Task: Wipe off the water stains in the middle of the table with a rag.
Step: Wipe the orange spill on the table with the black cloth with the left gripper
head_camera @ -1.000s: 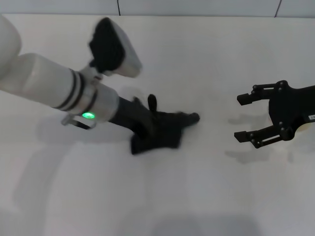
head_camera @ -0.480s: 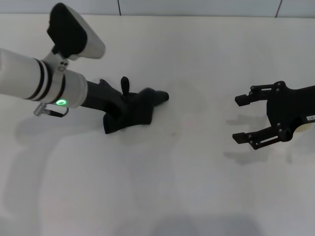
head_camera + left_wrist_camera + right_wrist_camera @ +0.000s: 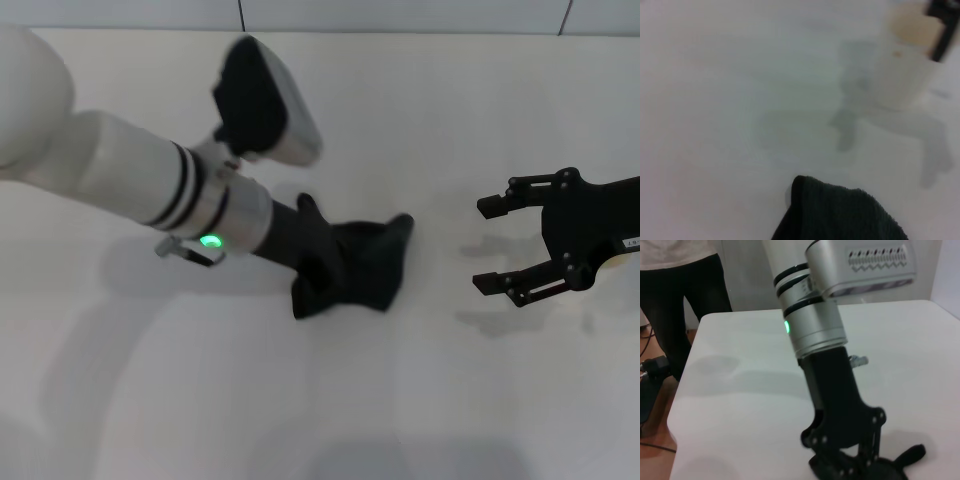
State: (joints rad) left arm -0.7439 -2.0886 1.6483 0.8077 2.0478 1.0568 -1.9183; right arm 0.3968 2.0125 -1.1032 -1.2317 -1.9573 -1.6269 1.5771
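The black rag lies pressed on the white table near its middle, held by my left gripper, which is shut on it. The rag also shows in the left wrist view and, under the left gripper, in the right wrist view. No orange-brown water stains show; the rag may cover the spot. My right gripper is open and empty, hovering to the right of the rag.
A pale cup with an orange-brown inside stands on the table beyond the rag, next to a black part of the right gripper. A person stands beyond the table's far edge.
The left arm swept the rag left and away, then back right and nearer; it now lies slightly right of where it was a second ago. The right gripper has hardly moved.
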